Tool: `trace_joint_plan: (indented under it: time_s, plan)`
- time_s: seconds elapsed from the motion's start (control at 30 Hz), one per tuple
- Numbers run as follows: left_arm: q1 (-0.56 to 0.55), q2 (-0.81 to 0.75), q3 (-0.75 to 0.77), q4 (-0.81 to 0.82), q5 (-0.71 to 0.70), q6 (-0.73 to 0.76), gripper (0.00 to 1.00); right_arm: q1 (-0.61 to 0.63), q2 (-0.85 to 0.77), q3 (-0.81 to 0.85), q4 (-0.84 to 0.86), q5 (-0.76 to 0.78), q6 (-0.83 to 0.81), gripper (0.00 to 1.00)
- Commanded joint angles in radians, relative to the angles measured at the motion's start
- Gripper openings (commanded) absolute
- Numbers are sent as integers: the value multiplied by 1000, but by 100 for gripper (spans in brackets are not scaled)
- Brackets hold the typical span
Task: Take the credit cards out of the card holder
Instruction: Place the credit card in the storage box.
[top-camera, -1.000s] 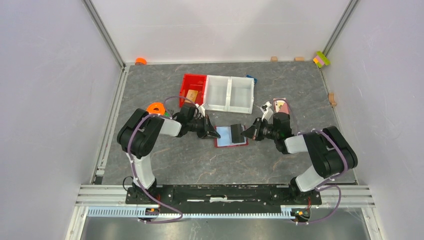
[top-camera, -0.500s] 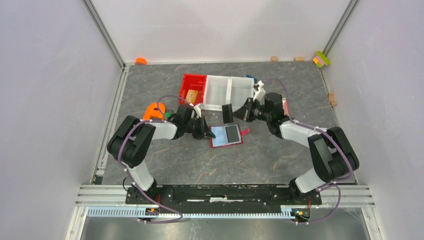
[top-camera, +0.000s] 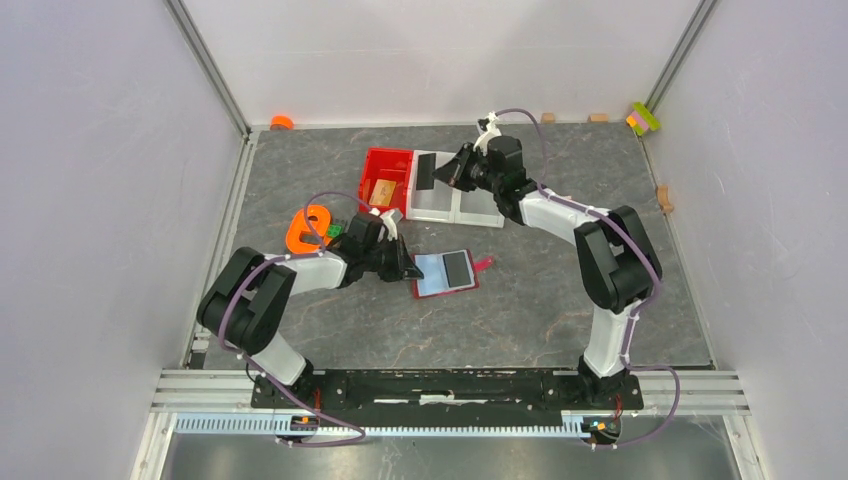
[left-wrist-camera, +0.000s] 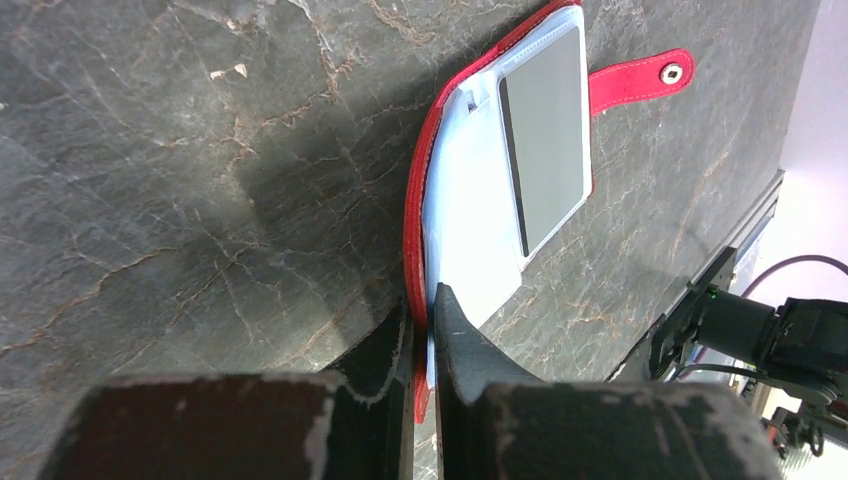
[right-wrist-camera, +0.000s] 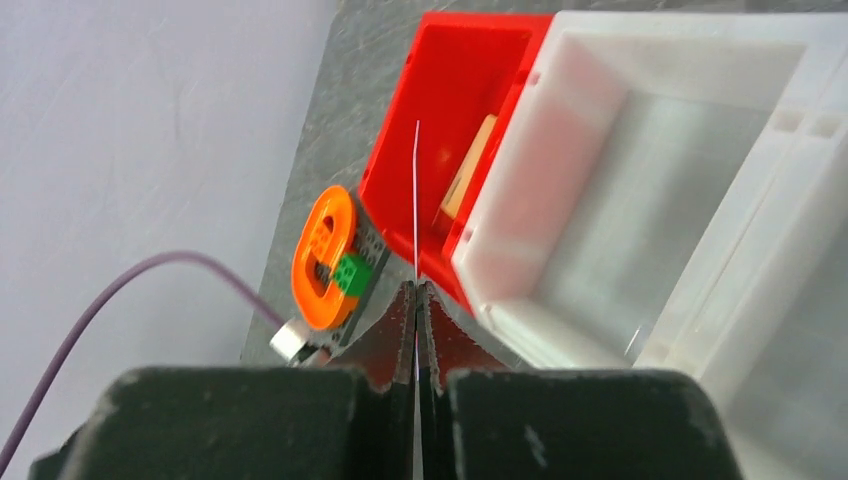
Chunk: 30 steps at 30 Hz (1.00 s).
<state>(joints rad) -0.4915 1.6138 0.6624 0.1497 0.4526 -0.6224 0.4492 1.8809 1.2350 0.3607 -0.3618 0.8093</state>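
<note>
Fingers on my right (right-wrist-camera: 385, 345), clamping a thin black credit card (top-camera: 425, 172), have carried it clear over a white plastic bin (top-camera: 378, 160), while my left fingers (left-wrist-camera: 470, 350) pinch the dark red folding card holder (left-wrist-camera: 455, 230) on the counter (top-camera: 520, 310).

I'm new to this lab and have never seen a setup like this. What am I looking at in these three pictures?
The machine is a left arm and a right arm, bolted at the near edge of a table, each ending in a two-finger gripper. The wide picture looks down from above and behind them. The other two come from cameras on the wrists. The left gripper pinches the edge of an open red card holder lying on the table, with a grey card in its pocket. The right gripper is shut on a black card, seen edge-on in its own camera, above one of two white bins. A red bin that contains a tan card stands beside them.
</note>
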Motion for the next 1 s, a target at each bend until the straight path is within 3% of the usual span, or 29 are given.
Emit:
trace_joint_plan:
  time_s: [0.0, 0.57, 0.73, 0.97]
  plan:
    - [-2, -36, -2, -2, -30, 60, 2, 6, 71, 125, -76, 124, 16, 0]
    - [-3, -19, 9, -12, -15, 54, 2, 47, 200, 239, -171, 222, -25, 2]
    - [-4, -25, 13, -31, -26, 64, 2, 57, 222, 291, -248, 271, -53, 26]
    - [-3, -13, 26, -50, -34, 78, 2, 58, 123, 279, -291, 288, -173, 37]
